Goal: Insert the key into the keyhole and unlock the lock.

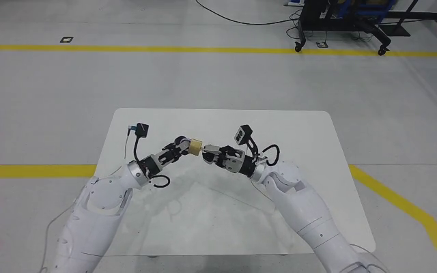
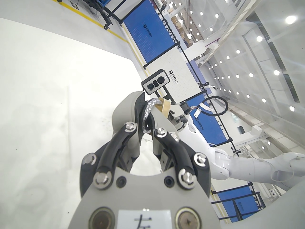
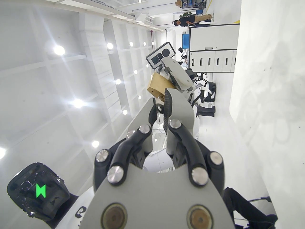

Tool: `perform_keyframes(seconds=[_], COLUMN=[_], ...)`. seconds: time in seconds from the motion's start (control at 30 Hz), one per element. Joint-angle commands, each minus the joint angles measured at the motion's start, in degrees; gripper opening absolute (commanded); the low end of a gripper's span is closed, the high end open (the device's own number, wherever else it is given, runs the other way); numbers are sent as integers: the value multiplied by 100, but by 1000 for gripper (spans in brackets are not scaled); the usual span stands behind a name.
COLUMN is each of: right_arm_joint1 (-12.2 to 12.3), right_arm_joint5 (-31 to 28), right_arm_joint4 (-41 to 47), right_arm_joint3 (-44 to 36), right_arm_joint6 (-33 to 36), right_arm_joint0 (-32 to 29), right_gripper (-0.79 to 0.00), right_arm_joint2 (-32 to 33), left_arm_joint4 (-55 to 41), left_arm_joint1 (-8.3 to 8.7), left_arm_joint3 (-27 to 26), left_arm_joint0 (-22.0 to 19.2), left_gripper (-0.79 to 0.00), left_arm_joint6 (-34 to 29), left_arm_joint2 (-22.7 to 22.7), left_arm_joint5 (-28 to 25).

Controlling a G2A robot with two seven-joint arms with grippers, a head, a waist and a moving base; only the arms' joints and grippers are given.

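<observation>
Above the middle of the white table point(image 1: 293, 136) the two grippers meet tip to tip. My left gripper point(image 1: 183, 145) point(image 2: 150, 110) is shut on the silver shackle point(image 2: 149, 107) of a brass padlock point(image 1: 196, 145) point(image 2: 165, 107) point(image 3: 159, 85), holding it in the air. My right gripper point(image 1: 209, 151) point(image 3: 160, 100) is shut on the key point(image 3: 160, 97), pressed up against the lock's bottom face. Only a sliver of the key shows between the pads, and the keyhole itself is hidden.
The table's bare top lies under both arms. Yellow floor lines point(image 1: 205, 49) run past the table. A black wheeled cart point(image 1: 341, 24) stands on the floor at the back right, far from the arms.
</observation>
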Motion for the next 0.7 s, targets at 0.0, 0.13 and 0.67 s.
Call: perform_keyframes(seconds=[0.0, 0.13, 0.67], right_arm_joint1=[3, 6, 43], right_arm_joint5=[16, 32, 64], right_arm_joint4=[-34, -70, -50], right_arm_joint3=[-6, -19, -106], right_arm_joint6=[2, -21, 25], right_arm_joint0=[2, 6, -42], right_gripper=[-619, -493, -468], right_arm_joint2=[-14, -32, 9], left_arm_joint4=[-12, -40, -563], left_arm_joint1=[0, -1, -30], left_arm_joint3=[1, 17, 189], left_arm_joint0=[-1, -10, -111], left_gripper=[-785, -785, -785], left_arm_joint6=[-8, -1, 86], left_arm_joint2=[0, 7, -8], left_arm_joint5=[10, 115, 771])
